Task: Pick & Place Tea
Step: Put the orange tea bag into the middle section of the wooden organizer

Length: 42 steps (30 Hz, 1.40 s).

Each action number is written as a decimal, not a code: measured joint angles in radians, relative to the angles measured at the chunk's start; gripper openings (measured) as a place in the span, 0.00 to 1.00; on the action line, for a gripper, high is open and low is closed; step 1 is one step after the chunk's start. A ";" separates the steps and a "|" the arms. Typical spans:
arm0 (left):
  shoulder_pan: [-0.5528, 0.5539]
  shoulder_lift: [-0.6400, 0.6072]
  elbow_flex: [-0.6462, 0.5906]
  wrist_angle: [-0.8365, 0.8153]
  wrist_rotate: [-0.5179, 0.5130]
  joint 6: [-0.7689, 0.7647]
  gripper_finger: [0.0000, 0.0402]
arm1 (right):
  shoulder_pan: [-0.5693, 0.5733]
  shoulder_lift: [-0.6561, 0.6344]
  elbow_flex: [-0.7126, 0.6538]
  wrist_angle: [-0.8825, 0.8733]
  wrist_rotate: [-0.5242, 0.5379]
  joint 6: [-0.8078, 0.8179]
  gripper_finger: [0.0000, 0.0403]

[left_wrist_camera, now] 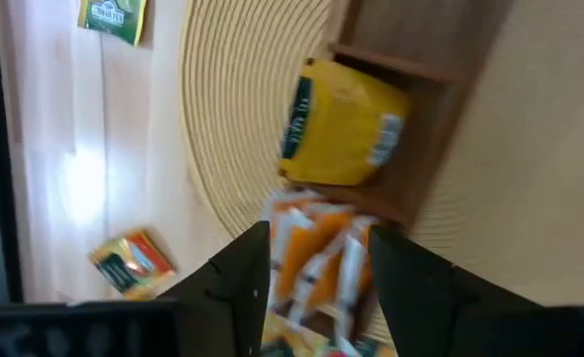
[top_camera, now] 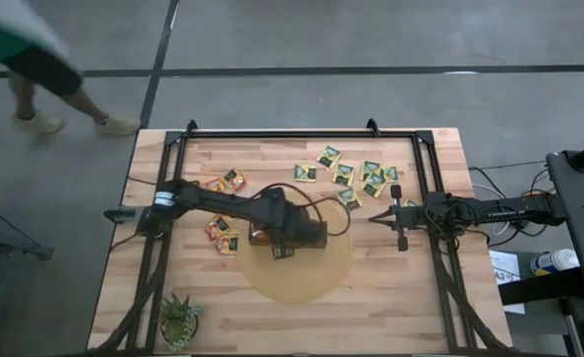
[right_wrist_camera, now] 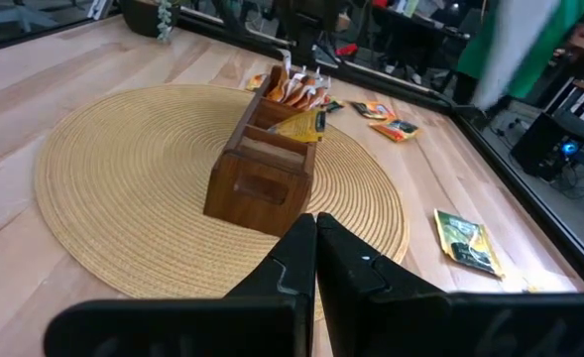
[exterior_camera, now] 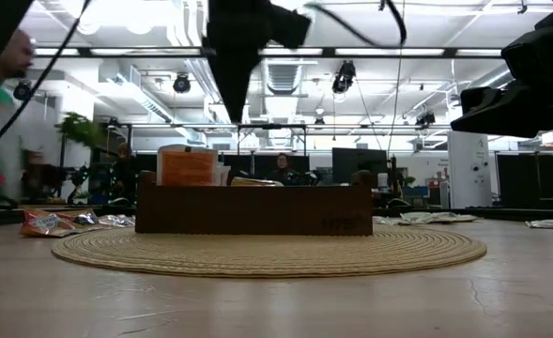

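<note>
hovering left gripper [left_wrist_camera: 311, 263], seemingly over box [left_wrist_camera: 425, 109]

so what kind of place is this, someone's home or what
Not a home; likely a robotics lab or open-plan workshop. The low view shows an exposed ceiling with ducts and lights, the high view a black-framed wooden workbench on a grey concrete floor.

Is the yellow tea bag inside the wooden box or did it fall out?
Inside. The flat yellow tea-bag sachet sits tilted within a compartment of the long dark-brown wooden box, next to the orange sachets standing in the end compartment.
</note>
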 joint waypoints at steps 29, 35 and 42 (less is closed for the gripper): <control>-0.177 -0.505 -0.847 0.306 0.278 -1.089 0.41 | 0.000 0.001 0.000 0.000 0.000 0.000 0.02; -0.168 -0.561 -1.021 0.393 0.334 -1.173 0.41 | 0.000 0.001 0.000 0.000 0.000 0.000 0.02; -0.158 -0.563 -1.071 0.403 0.269 -1.186 0.41 | 0.000 0.001 0.000 0.000 0.000 0.000 0.02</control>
